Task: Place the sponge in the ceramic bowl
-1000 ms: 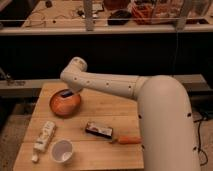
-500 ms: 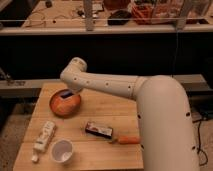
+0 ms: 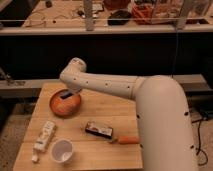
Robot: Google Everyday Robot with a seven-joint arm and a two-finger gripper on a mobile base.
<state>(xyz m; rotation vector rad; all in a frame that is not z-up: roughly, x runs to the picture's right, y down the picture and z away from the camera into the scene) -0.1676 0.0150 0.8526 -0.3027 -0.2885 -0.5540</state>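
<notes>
The orange-brown ceramic bowl [image 3: 56, 107] sits at the back left of the wooden table [image 3: 105, 110]. My white arm reaches in from the right and bends down over the bowl's far rim. The gripper [image 3: 67, 93] is at the arm's end, just above the back of the bowl and mostly hidden by the wrist. A small dark bluish block, the sponge [image 3: 65, 94], shows right at the gripper, over the bowl's inside. Whether it is held or resting in the bowl cannot be made out.
A dark flat box with a white label [image 3: 98, 130] lies mid-table, with an orange stick-like item [image 3: 129, 140] to its right. A white cup [image 3: 62, 150] and a white bottle [image 3: 44, 136] are at the front left. A dark shelf wall stands behind the table.
</notes>
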